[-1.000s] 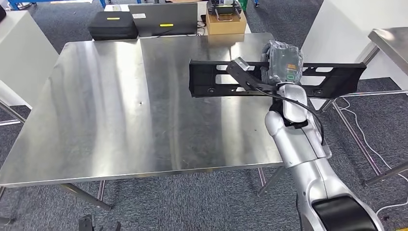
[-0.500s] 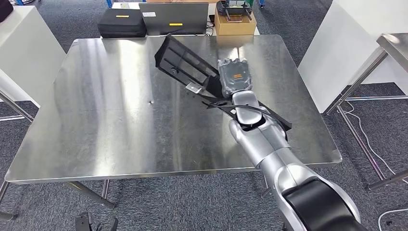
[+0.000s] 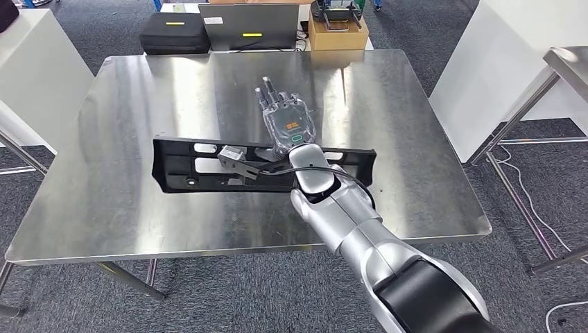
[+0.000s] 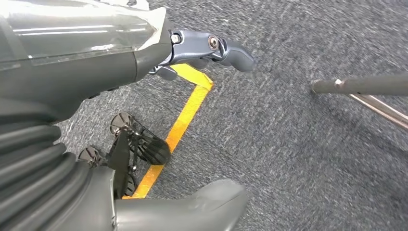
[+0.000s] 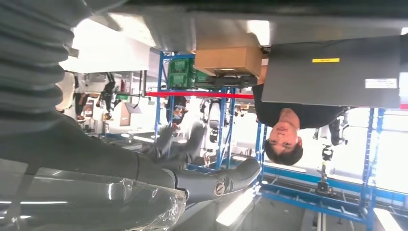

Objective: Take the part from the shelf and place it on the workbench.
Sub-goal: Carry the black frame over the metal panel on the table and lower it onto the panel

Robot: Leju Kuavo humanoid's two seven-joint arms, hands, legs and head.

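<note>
Silver right arm (image 3: 347, 215), black cable, clear-wrapped right hand (image 3: 286, 119), orange marking, green dot.

The long part (image 3: 201, 163) rests across the middle of the tabletop (image 3: 125, 104), running left to right. The right robot hand (image 3: 286, 118) is over the tabletop just behind the part, its forearm crossing above the part's right half. Beyond the far edge sit a case (image 3: 175, 33), a laptop (image 3: 248, 26) and a box (image 3: 338, 33), left to right.
</note>
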